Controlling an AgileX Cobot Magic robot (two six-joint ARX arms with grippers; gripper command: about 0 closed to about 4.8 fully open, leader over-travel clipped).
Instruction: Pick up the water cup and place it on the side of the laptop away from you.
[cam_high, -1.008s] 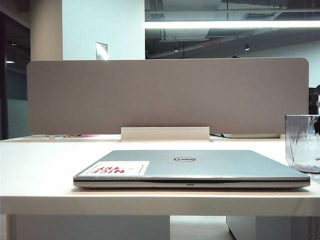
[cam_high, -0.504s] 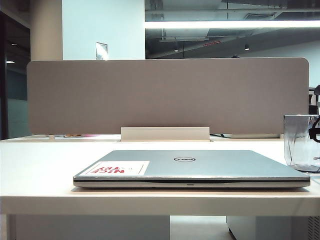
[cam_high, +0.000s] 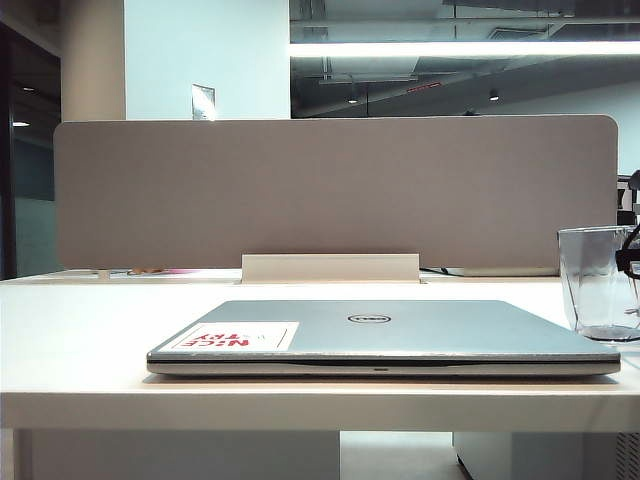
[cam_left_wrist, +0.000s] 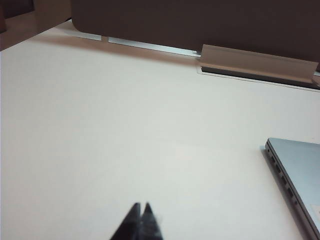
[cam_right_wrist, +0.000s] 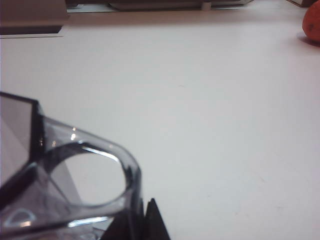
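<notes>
The water cup, clear and grey-tinted, stands on the white table at the right end of the laptop, a closed silver Dell with a red-lettered sticker. The cup fills the near corner of the right wrist view. There my right gripper is shut on the cup's wall, one finger inside the glass and one outside. In the exterior view only a dark bit of that gripper shows at the frame's right edge. My left gripper hangs shut and empty over bare table, well away from the laptop's corner.
A grey partition panel closes off the far side of the table. A pale cable-slot cover lies at its foot, behind the laptop. An orange object lies far off on the table in the right wrist view.
My right gripper's dark finger has come into view at the cup. The cup has shifted a little to the left and turned, so its outline now looks rounder. The laptop has stayed put.
</notes>
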